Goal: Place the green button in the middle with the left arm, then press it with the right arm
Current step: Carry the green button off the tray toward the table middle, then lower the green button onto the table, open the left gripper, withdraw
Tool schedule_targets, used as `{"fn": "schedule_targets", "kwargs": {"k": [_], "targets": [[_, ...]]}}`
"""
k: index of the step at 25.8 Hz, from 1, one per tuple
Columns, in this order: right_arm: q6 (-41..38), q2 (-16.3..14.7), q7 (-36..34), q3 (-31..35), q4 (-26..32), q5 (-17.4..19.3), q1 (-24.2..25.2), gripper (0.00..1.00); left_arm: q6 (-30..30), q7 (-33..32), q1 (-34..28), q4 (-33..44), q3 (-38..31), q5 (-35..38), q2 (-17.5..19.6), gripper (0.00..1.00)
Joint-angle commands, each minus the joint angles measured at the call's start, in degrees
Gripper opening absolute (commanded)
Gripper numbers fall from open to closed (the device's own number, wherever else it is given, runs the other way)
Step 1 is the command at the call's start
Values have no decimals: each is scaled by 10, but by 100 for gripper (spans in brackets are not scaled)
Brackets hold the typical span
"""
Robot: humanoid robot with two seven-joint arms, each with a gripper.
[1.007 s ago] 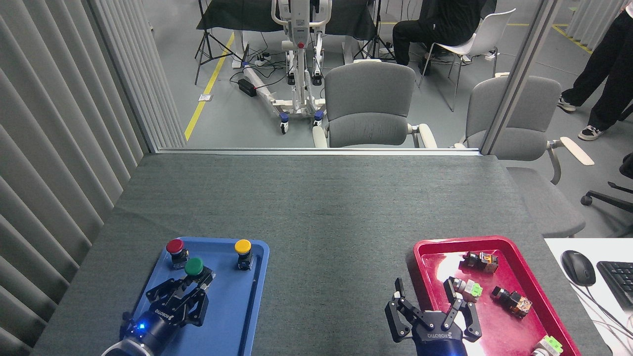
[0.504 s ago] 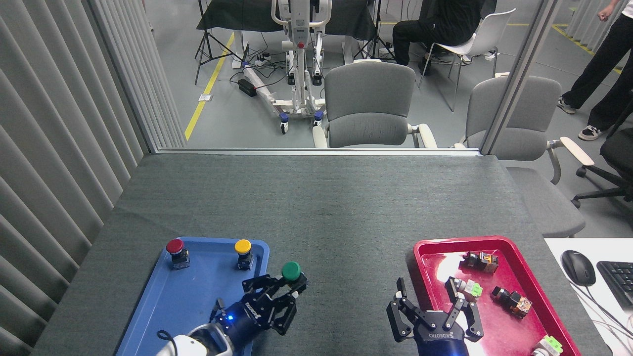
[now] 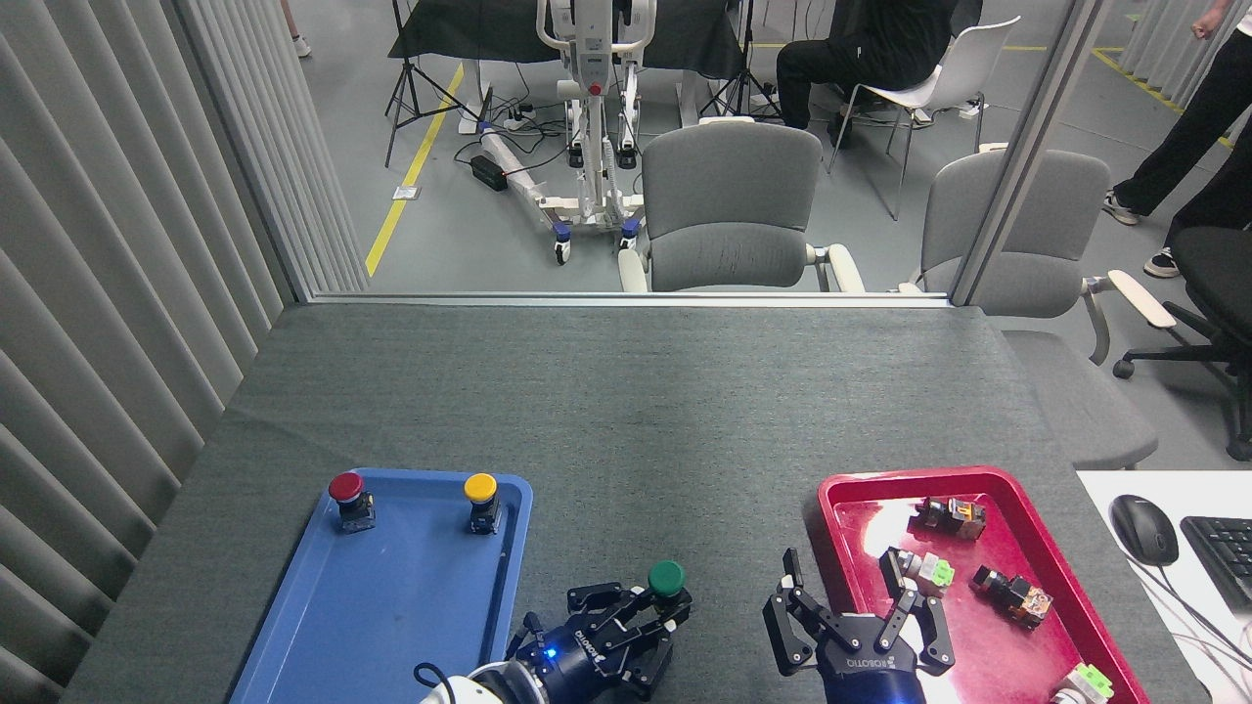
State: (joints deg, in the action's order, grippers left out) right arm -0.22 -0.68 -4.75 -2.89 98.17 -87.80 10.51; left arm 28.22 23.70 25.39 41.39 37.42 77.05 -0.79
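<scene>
Low over the middle (image 3: 626, 460), left arm (image 3: 657, 608) fingers clasp the green button (image 3: 666, 579); right arm (image 3: 853, 608) fingers spread.

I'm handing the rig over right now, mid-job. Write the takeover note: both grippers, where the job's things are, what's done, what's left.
Left gripper: shut on the green button, holding it over the grey table between the blue tray and the red tray, out of the blue tray. Whether it touches the cloth is unclear.
Right gripper: open, empty, at the red tray's near left edge.
Red button and yellow button stand in the blue tray.
Done: pick-up and carry.
Left: set down, release, press with the right gripper.
</scene>
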Motion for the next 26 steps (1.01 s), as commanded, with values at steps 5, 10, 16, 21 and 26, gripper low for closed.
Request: {"fn": "schedule_targets", "kwargs": {"k": [5, 10, 16, 21, 26], "targets": [[-1, -3, -2, 0, -1, 0, 0, 99, -62, -26, -2, 0, -7, 23, -18, 14], [0, 1, -2, -3, 0, 0, 0, 99, -171, -26, -15, 1, -5, 25, -33, 96], [-1, 4, -2, -5, -1, -1, 0, 99, -171, -26, -39, 48, -7, 26, -24, 99], [0, 11, 0, -14, -2, -5, 0, 99, -178, -26, -53, 117, -18, 22, 4, 99], [1, 16, 1, -26, -15, -6, -7, 99, -151, -26, -132, 242, -166, 17, 51, 99]]}}
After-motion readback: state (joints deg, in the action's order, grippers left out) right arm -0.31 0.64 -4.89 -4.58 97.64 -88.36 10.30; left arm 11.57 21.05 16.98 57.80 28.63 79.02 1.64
